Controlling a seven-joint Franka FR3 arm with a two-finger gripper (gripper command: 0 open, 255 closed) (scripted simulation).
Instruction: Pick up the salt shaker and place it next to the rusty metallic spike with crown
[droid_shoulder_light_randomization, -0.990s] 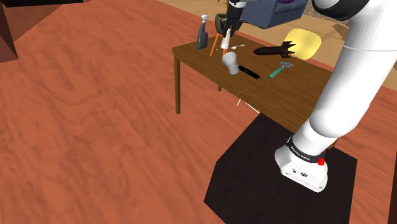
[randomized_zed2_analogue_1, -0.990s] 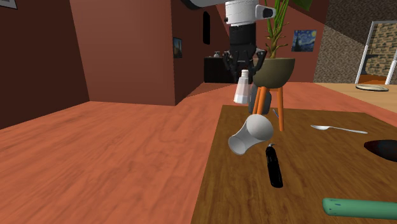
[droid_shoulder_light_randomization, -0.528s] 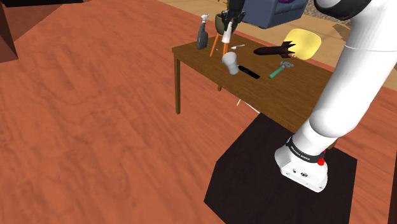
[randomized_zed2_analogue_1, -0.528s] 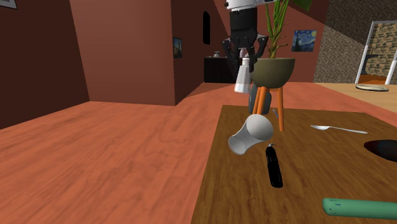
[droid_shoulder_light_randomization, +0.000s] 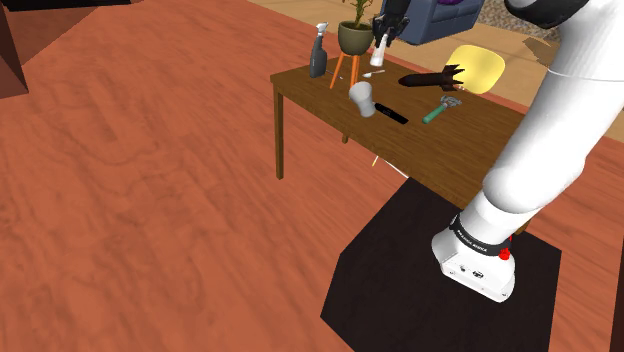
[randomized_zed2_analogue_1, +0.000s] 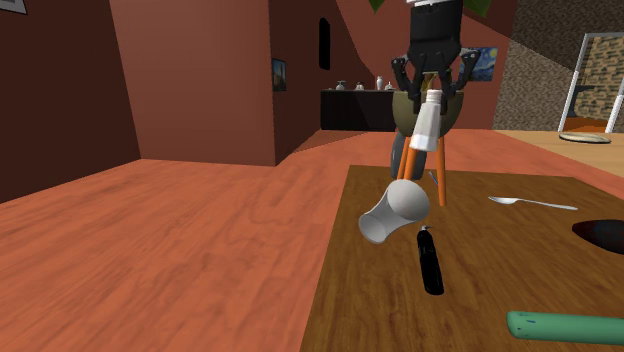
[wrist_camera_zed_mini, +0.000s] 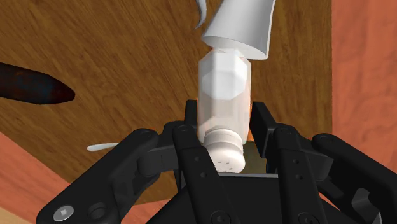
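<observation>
White shaker (randomized_zed2_analogue_1: 427, 120) clamped in gripper (randomized_zed2_analogue_1: 432, 93), held clear above bench (randomized_zed2_analogue_1: 500, 275). Pick complete. Remaining: transfer to rusty spike (droid_shoulder_light_randomization: 430, 77), lower and release beside it.

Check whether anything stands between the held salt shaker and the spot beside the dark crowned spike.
Nothing tall does. The pincer holds the salt shaker clear above the table; toward the dark crowned spike, a white spoon lies flat on the wood and might crowd the landing spot.
</observation>
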